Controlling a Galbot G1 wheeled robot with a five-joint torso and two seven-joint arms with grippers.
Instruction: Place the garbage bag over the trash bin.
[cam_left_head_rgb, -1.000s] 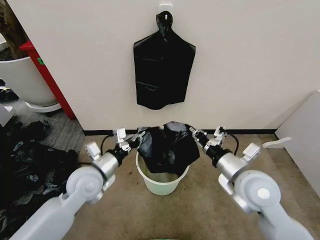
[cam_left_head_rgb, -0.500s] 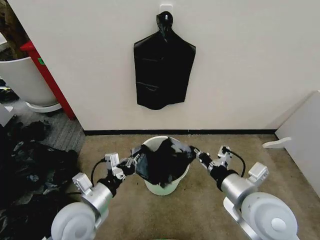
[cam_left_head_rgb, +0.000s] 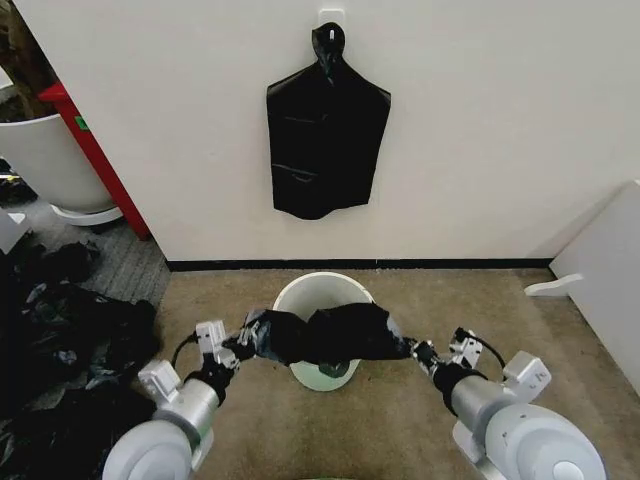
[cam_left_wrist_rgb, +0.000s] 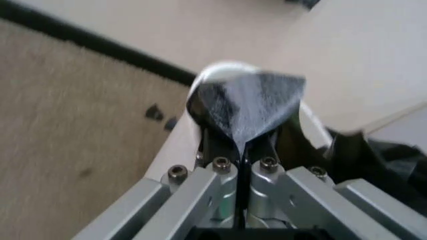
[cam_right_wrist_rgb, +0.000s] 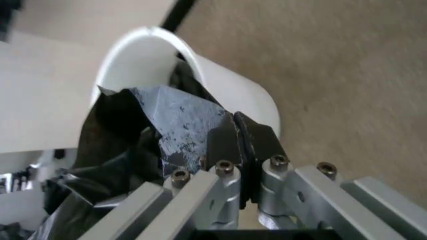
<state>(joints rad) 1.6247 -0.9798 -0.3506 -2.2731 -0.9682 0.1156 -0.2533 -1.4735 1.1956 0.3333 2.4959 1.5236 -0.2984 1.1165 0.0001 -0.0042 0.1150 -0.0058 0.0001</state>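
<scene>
Garbage bag (cam_left_head_rgb: 330, 335): thin glossy black film, wrinkled, stretched left to right across the near rim of the trash bin (cam_left_head_rgb: 322, 290). Bin: round, off-white plastic, rolled rim, standing on brown carpet near the wall. Left gripper (cam_left_head_rgb: 247, 341) pinches the bag's left edge; right gripper (cam_left_head_rgb: 412, 349) is clamped on its right edge. Both arms reach low from the near side.

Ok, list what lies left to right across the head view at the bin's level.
heap of black bags → left gripper → garbage bag, stretched across the trash bin → right gripper → white panel
</scene>
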